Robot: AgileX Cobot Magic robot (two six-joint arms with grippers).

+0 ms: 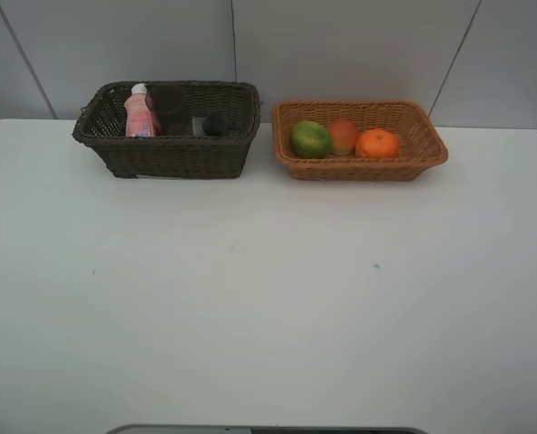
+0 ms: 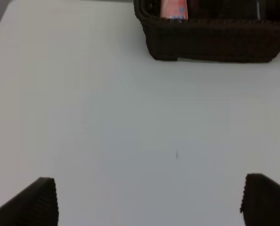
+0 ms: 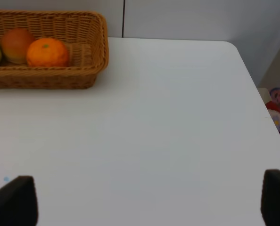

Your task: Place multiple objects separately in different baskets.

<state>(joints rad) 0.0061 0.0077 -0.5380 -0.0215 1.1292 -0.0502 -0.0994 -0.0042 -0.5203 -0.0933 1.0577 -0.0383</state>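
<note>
Exterior high view is showing 3 fruits sitting in the tan basket and bottles in the dark basket along the surface's far edge; left gripper and right gripper are hanging apart, empty, well short.

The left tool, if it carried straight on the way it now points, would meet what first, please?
Probably the bare white table first, since the open left tool looks angled down at it; the dark brown basket lies further on.

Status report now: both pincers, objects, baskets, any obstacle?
Left pincer open, right pincer open, both empty. Three fruits in tan basket; pink bottle and dark items in brown basket. No obstacle seen.
</note>
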